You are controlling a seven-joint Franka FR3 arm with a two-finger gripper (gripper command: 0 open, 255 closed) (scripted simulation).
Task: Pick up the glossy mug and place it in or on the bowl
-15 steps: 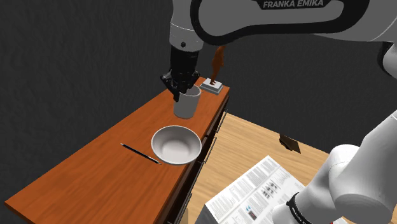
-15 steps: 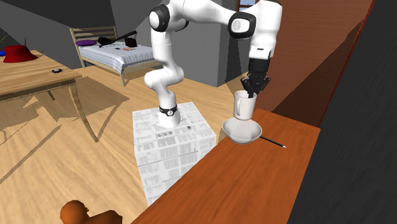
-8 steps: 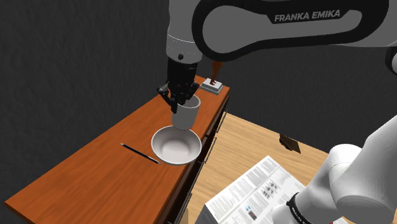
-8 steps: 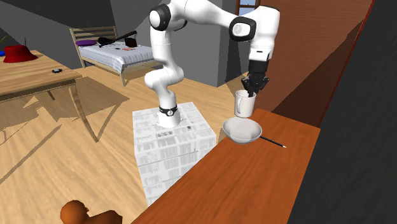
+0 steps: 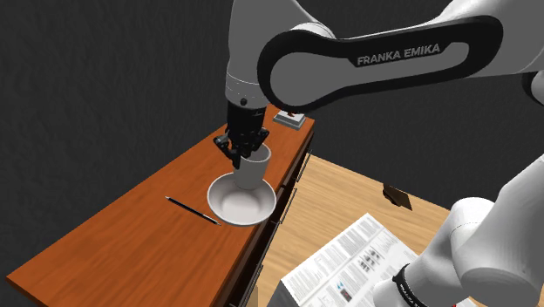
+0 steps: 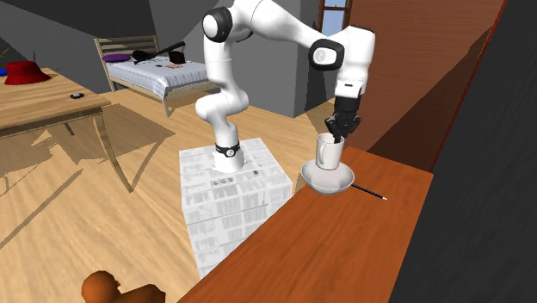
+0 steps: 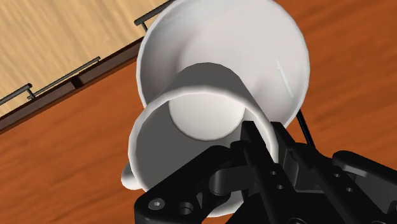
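- Room layout in the second exterior view, left to right: one wooden table (image 6: 52, 108) carrying one red hat (image 6: 24, 71); one bed (image 6: 163, 76); the arm's stand (image 6: 231, 202); then the reddish-brown surface (image 6: 344, 250) along a dark wall.
- Items on the surface, same order: one white bowl (image 6: 329, 186), one white mug (image 6: 328, 153) directly over it, and one thin black pen (image 6: 368, 191) lying just beside the bowl.
- In the shoulder view, one small white-based object (image 5: 294, 119) stands at the far end of the surface, well apart from the bowl.
- Task item location: the mug hangs upright from the jaws. Its base appears to sit just inside the bowl's rim, off-centre. Contact with the bowl's floor cannot be confirmed.
- Jaws state: narrow, clamped on the mug's wall at the rim, one finger inside and one outside, away from the handle.
- Step in hand, as judged: seat the mug and release it.
  - Centre the base over the bowl's lowest point, because a base set on the curved wall is likely to slide or tip.
  - Descend vertically and keep the mug upright.
  - Open the jaws only once the base is supported.
  - Withdraw straight up so that the inner finger clears the rim without dragging the mug.
- Caution: the bowl lies near the surface's edge, so avoid any sideways push.
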